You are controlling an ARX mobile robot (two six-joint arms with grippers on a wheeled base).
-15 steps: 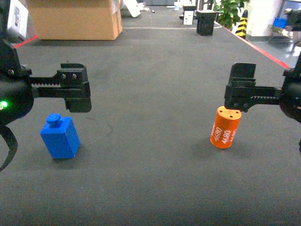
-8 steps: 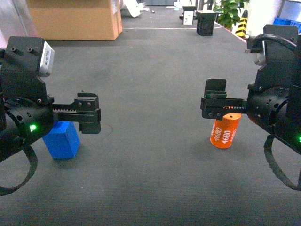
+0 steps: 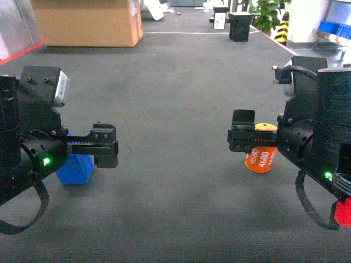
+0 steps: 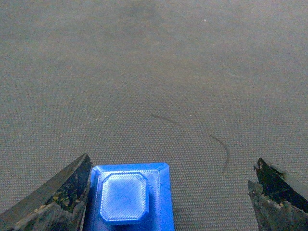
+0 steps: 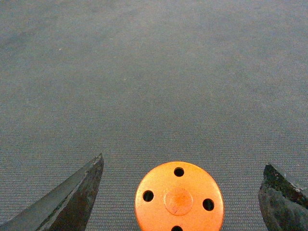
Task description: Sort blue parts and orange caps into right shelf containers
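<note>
Both pincers had dropped over their targets since a second before. Left pincer (image 4: 168,192) open, straddling blue part (image 4: 129,199), which hugged its left finger. Right pincer (image 5: 180,195) open, orange cap (image 5: 179,197) centred between the fingers. Grasps likely next; blue crates visible in the background.

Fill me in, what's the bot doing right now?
Both arms are poised over parts on the dark mat, nothing gripped yet. The left gripper is open above the blue part, which sits close to its left finger rather than centred. The right gripper is open with the orange cap between its fingers, seen from above. Blue crates are in view in the background.
</note>
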